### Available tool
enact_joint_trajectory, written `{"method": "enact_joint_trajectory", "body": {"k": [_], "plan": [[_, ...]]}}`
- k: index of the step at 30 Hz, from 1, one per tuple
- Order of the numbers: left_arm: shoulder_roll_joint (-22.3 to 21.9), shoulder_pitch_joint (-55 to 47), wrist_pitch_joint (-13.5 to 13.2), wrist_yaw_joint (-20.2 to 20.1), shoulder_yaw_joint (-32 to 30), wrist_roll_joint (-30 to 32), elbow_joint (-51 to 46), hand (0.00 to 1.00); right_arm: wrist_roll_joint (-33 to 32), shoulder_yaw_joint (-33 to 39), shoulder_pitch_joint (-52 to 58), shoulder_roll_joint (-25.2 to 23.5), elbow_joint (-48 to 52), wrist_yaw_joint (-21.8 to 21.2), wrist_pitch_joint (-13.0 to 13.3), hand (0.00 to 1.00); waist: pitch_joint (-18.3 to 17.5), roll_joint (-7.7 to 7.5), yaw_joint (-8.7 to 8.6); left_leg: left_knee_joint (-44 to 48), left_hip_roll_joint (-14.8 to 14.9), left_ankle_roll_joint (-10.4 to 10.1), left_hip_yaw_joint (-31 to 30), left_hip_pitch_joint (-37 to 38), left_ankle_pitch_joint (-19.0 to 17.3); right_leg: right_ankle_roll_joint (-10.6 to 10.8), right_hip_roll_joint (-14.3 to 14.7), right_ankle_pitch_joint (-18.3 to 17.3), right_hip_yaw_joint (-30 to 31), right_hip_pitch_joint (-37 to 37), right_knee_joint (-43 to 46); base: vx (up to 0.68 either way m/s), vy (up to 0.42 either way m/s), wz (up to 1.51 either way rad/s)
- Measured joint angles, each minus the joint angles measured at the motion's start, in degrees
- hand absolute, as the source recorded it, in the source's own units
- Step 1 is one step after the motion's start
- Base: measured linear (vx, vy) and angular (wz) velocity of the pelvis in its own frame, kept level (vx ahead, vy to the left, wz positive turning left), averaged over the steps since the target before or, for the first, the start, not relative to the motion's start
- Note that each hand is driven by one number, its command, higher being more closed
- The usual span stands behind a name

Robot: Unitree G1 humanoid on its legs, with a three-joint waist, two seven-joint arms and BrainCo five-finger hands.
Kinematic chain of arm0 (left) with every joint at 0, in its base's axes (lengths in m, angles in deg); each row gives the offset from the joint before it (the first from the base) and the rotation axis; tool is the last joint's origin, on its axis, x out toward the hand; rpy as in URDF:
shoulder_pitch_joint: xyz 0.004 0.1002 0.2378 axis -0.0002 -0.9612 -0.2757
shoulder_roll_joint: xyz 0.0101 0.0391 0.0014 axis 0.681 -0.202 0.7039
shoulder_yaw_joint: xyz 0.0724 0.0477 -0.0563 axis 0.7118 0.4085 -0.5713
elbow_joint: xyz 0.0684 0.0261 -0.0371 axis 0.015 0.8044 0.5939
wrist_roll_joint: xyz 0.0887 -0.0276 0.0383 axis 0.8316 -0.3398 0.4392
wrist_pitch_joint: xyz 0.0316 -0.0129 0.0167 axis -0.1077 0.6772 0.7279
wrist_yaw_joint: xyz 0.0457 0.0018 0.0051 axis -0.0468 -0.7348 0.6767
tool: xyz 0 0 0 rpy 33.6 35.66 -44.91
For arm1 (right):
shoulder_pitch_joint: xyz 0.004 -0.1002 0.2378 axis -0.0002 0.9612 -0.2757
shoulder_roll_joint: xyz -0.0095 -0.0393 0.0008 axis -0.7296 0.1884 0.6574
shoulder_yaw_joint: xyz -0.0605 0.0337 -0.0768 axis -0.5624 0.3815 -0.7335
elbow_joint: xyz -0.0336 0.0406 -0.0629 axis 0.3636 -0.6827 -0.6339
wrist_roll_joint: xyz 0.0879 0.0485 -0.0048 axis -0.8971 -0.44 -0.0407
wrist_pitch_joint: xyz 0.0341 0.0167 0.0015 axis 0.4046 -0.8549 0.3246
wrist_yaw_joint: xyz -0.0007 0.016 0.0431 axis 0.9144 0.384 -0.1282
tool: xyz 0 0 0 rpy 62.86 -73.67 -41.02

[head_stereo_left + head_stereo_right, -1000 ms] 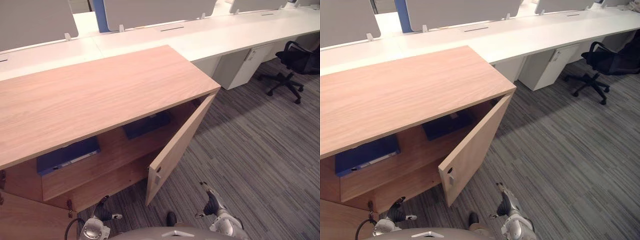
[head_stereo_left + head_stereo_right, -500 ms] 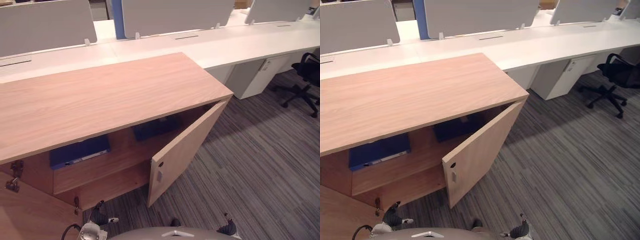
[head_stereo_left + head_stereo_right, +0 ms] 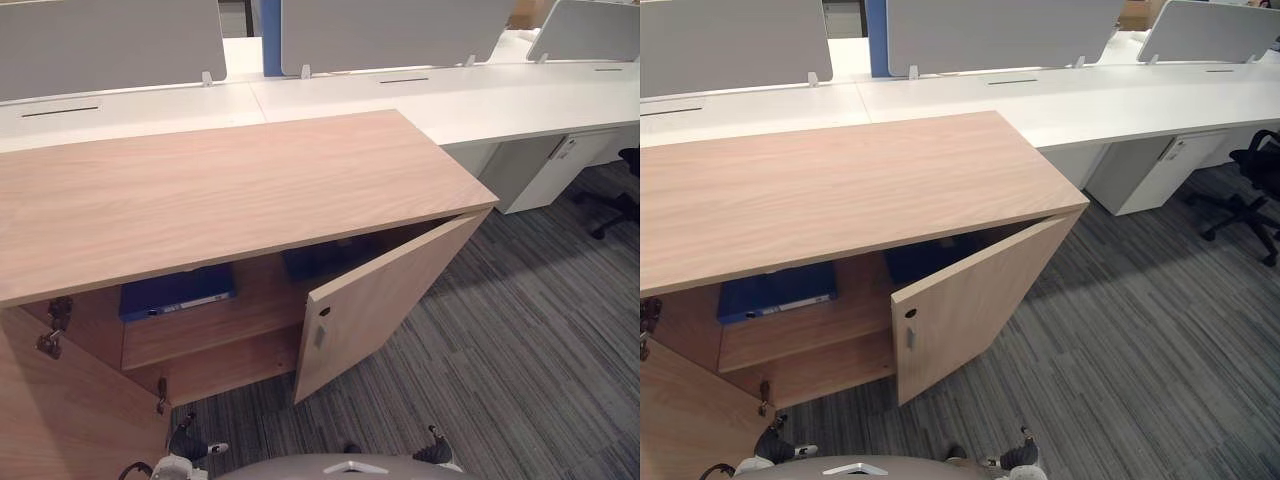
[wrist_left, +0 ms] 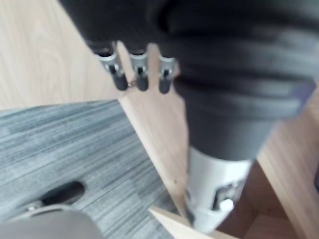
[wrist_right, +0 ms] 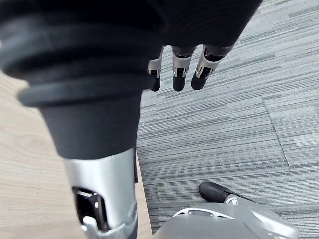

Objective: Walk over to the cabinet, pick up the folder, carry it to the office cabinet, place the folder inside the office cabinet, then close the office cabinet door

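Both my hands hang low with fingers released and holding nothing. My left hand (image 3: pixel 186 441) is just beside the open left door (image 3: pixel 70 400), and my right hand (image 3: pixel 436 454) is on the outer-face side of the half-open right door (image 3: pixel 370 300). Beyond them, ahead and to my left, the blue folder (image 3: pixel 176 292) lies flat on the cabinet's (image 3: pixel 230 190) upper shelf with its long side along the shelf. I judge only the doors remain, and my right hand is better placed for the right one.

Low wood-grain office cabinet (image 3: pixel 230 190), both doors open. Blue folder (image 3: pixel 175 293) w/ white strip on its front side lies flat on upper shelf (image 3: pixel 215 325), near shelf's left end. Darker folder (image 3: pixel 322 258) lies flat at shelf's right end, partly behind right door (image 3: pixel 385 305), approx. half open. Left door (image 3: pixel 70 410) swung wide.
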Motion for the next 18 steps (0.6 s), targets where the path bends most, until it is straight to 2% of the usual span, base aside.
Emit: {"method": "enact_joint_trajectory", "body": {"k": [3,7,9,12,15,18], "plan": [[-0.4,0.0,0.2,0.0,-0.7,-0.5,0.0,0.0,-1.1,-0.2,-1.0,0.0,-0.4,-0.1,0.0,0.0,0.7,-0.02,0.19,0.2,0.0,0.0,0.0,-0.1,0.0,0.1,0.0,-0.1,0.1,-0.4,0.8,-0.04,-0.018,-0.01],[-0.3,0.7,0.3,0.1,-1.7,-2.0,-0.1,0.0,-1.5,-1.5,-3.0,0.0,-0.5,-0.8,-0.1,0.0,2.4,-0.52,0.46,1.6,-0.2,0.0,-0.8,-1.6,0.0,0.1,-1.1,-3.9,0.2,-4.4,8.7,-0.05,-0.024,0.13],[-0.2,1.4,0.3,0.1,-2.7,-2.8,-0.9,0.0,-1.8,-2.3,-3.4,-0.2,-0.9,-1.4,-0.1,0.0,2.9,-1.07,0.67,2.9,-0.2,0.0,-3.3,-3.6,0.0,0.2,-1.7,-5.1,-0.2,-5.5,11.2,-0.04,-0.03,0.52],[-0.5,2.4,0.3,0.3,-2.8,-3.5,-1.2,0.0,-2.1,-2.3,-4.0,-0.1,-2.0,-1.9,-0.1,0.0,2.9,-1.11,1.34,3.5,-0.1,-0.3,-6.6,-6.1,0.5,0.4,-1.5,-5.7,0.5,-5.2,10.5,-0.01,-0.007,0.7],[-1.1,3.3,0.3,0.9,-2.9,-4.5,-1.6,0.0,-2.5,-3.4,-5.3,0.3,-2.0,-2.0,-0.2,0.0,2.9,-1.01,2.55,3.2,0.4,-1.0,-10.0,-8.9,2.4,0.0,0.1,-5.2,-0.2,-4.8,7.1,-0.02,-0.045,0.62],[-2.2,5.1,0.3,1.2,-2.6,-4.9,-1.8,0.0,-4.3,-3.4,-6.1,0.5,-2.0,-1.9,-0.2,0.0,4.5,-0.23,2.37,3.2,0.9,-2.1,-16.2,-11.2,4.7,-1.7,2.1,-5.6,-1.8,-3.0,5.4,-0.02,-0.068,0.94]]}}
